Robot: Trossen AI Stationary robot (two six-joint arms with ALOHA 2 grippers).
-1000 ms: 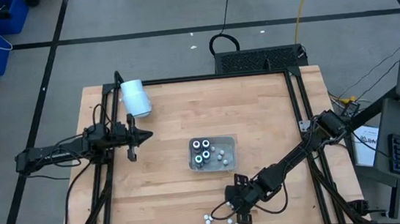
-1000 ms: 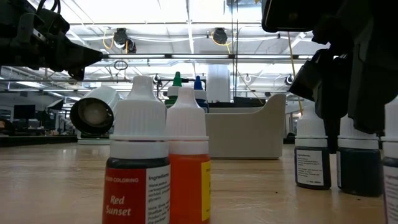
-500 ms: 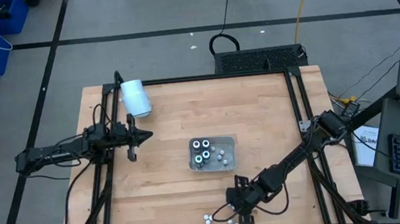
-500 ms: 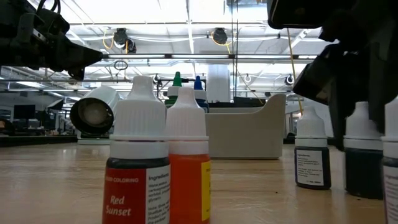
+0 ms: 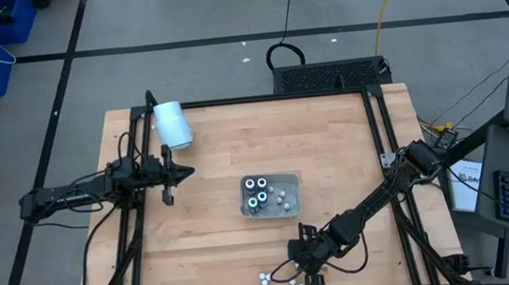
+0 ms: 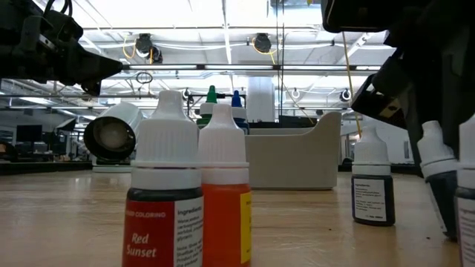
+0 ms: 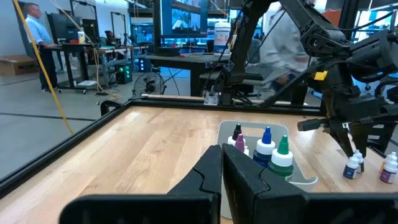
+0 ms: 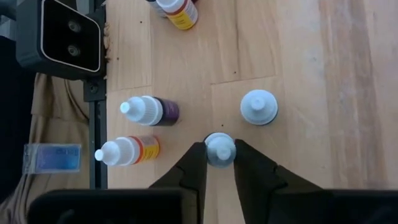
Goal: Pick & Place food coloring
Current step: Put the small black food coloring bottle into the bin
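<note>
right gripper (image 8: pixel 219 163) was at the table's near edge, fingers nipped on one food coloring bottle (image 8: pixel 219 149) among the loose ones — pick step. next: lift straight, carry to the tray (image 5: pixel 294 191) — left gripper (image 5: pixel 185 173) idle, shut.

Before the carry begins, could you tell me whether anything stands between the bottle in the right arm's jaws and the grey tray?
One loose bottle does. The right gripper clamps a white-capped bottle near the table's front edge; past the loose one, bare wood runs to the grey tray. The other neighbouring bottles stand off to the side.

Wooden table (image 5: pixel 331 154) bears tray (image 5: pixel 294 195), white cylinder (image 5: pixel 173 124), bottles (image 8: pixel 149 111).
</note>
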